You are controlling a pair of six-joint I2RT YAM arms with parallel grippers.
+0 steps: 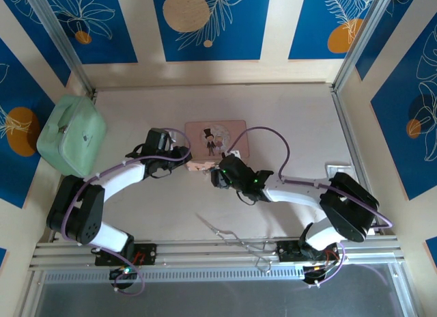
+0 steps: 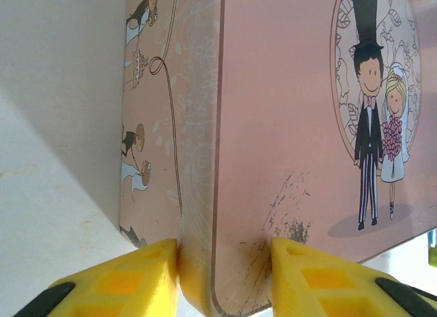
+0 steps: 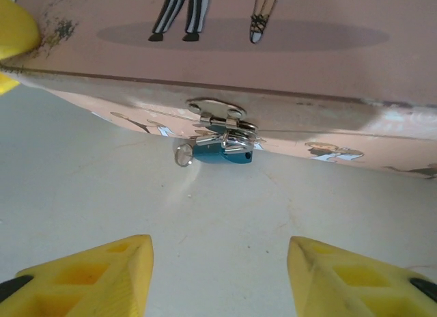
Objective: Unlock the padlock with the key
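Could easily miss or nudge the key [image 3: 182, 155] on closing in with the right pincer [image 3: 218, 262]: tiny, sticking out sideways from the padlock [image 3: 225, 150], with little head to pinch. Could also swing the padlock on its hasp [image 3: 217, 115] instead of turning the key, or slip off mid-twist and leave the lock unopened. Could shift the pink tin [image 2: 287, 126] too, if pushed hard against a hold taken merely at one corner by the left pincer [image 2: 225, 276], clamped there across the tin's edge. Shows the right pincer apart and empty, gripping nothing. Finds the padlock straight ahead of that pincer, beyond its parted jaws and about centred between them, hanging under the tin's front wall, clear of both yellow pads [image 3: 102, 269]. Finds the key just left of centre, apparently seated in the lock, untouched.
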